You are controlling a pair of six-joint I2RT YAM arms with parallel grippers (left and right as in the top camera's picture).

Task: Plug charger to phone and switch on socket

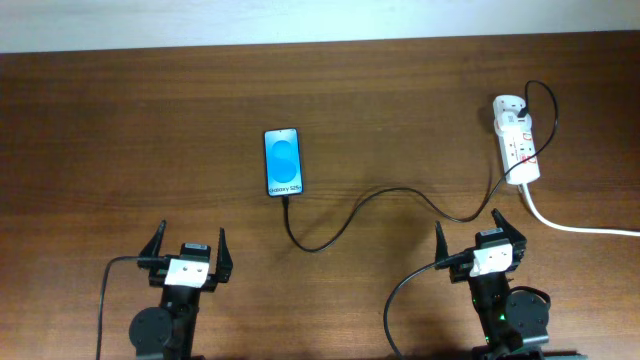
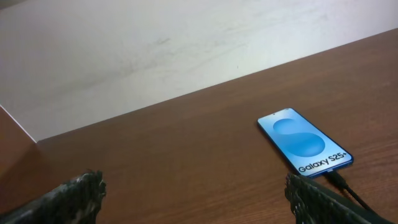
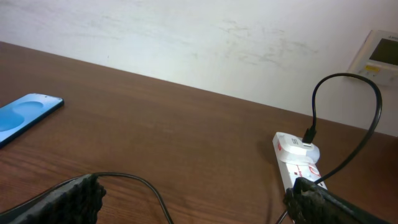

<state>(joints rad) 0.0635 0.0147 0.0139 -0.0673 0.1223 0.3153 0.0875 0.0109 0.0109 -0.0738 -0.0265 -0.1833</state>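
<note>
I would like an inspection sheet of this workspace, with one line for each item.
Surface: brown wooden table, bare wood.
Job's things: phone face up, screen lit; charger tip meets its near end, seating unclear; socket far right, switch state unreadable.
Clutter: nothing seen.
Grippers: left fingers and right fingers open, empty.
Cables: charger runs from socket to phone; white cord leaves rightward; arm cables by the bases.
Surroundings: pale wall, wall panel at right.
</note>
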